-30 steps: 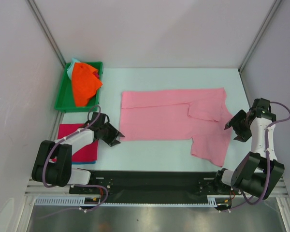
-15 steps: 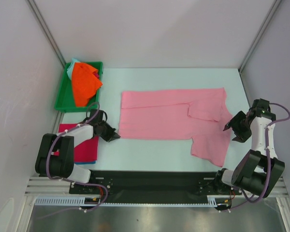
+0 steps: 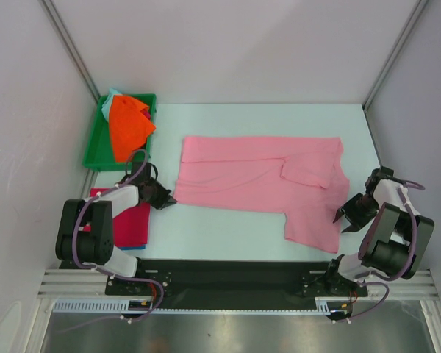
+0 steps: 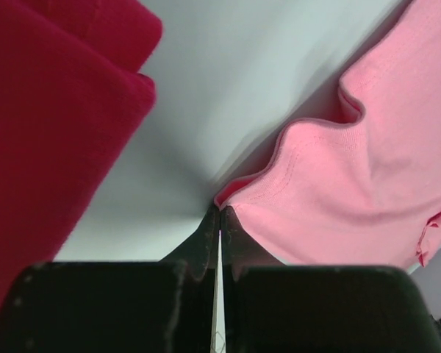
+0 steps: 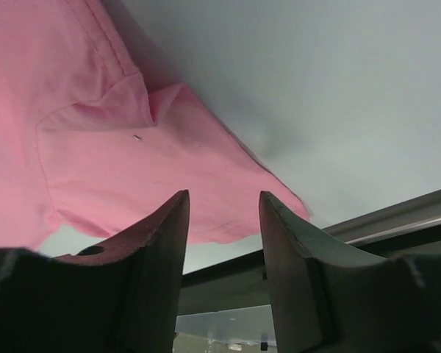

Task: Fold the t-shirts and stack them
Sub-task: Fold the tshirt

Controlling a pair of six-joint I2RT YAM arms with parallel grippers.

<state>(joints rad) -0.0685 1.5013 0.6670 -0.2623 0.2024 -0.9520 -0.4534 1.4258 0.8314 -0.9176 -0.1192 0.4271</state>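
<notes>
At the far left, a green tray holds an orange t-shirt. Just below the tray lies a folded red t-shirt with a bit of blue under it. I think that is the stack.

The left gripper is low on the table, right beside the red shirt. Its jaws are pinched tight on the near left corner of the pink t-shirt. The pink shirt lies spread out in the middle of the table, with one sleeve flipped in on top.

The right gripper sits by the shirt's near right corner. Its jaws are apart and nothing is between them yet. The pink edge is just in front of them.

To do this step well, I think the right gripper should slide in low and take a good bite of that corner before anything lifts. Then both arms should go up together at the same speed, so the shirt stays smooth and does not bunch. The left arm should stay off the red shirt so the stack is not pushed.
</notes>
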